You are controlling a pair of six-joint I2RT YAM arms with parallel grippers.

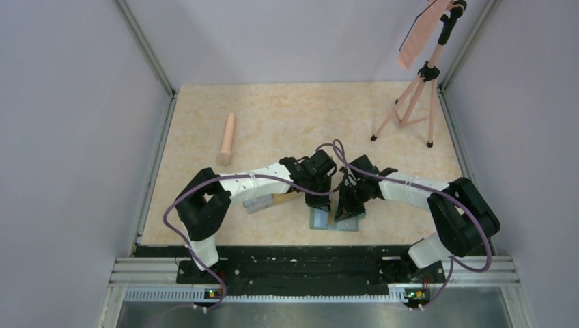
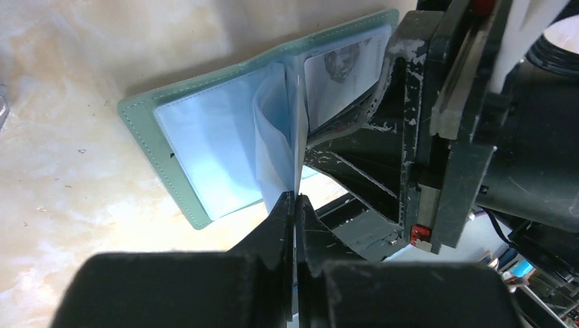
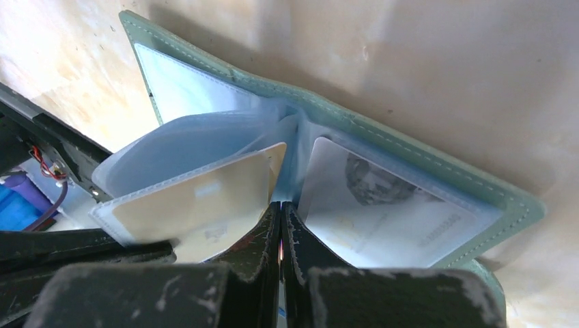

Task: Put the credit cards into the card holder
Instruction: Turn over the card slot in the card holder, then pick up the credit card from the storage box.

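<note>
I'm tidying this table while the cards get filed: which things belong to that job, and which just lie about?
Job: muted-green folding card wallet; pale portrait-printed plastic card; yellow plastic card in a see-through page.
Lying about: peach cylindrical rod; pink tripod holding a flat panel.

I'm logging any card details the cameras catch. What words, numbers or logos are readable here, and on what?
No text is legible in any view.
Pale card in the card holder: a grey portrait and a line of small print along one edge, too blurred to read.
Yellow card inside a see-through page: a pale patch only, no legible characters.
Top view: everything is too small to show print.
</note>
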